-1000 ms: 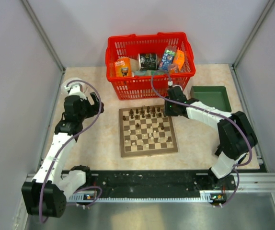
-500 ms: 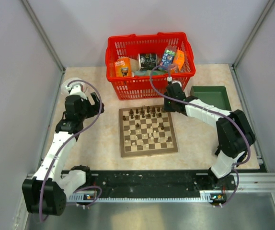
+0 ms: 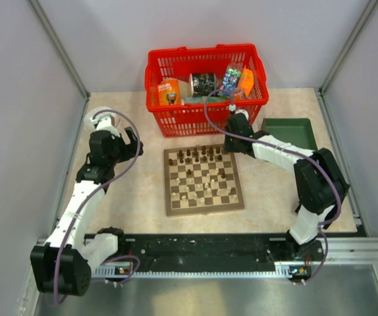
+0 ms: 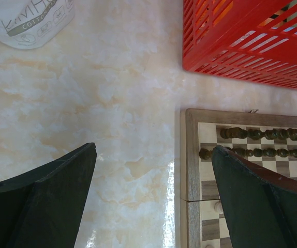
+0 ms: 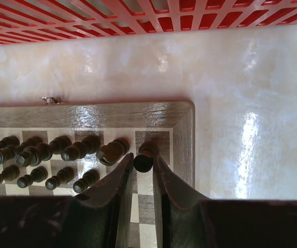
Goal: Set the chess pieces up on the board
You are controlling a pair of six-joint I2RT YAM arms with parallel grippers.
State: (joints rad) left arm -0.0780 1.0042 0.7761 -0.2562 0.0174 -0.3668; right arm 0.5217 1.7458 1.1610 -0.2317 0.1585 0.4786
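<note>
Table (image 3: 136, 191), red basket (image 3: 202, 122) at the back, board (image 3: 205, 210) in front of it. The step looks like finishing the far dark ranks: right gripper (image 5: 144, 164) is pinched on the dark corner piece (image 5: 144, 156) at the board's far right corner square. Next move needs a straight vertical lift, since the neighbouring dark pieces (image 5: 45, 150) stand just beside. Left gripper (image 4: 153, 152) is spread wide and empty, left of the board. Only the right wrist view shows the pinch; the top view hides it.
</note>
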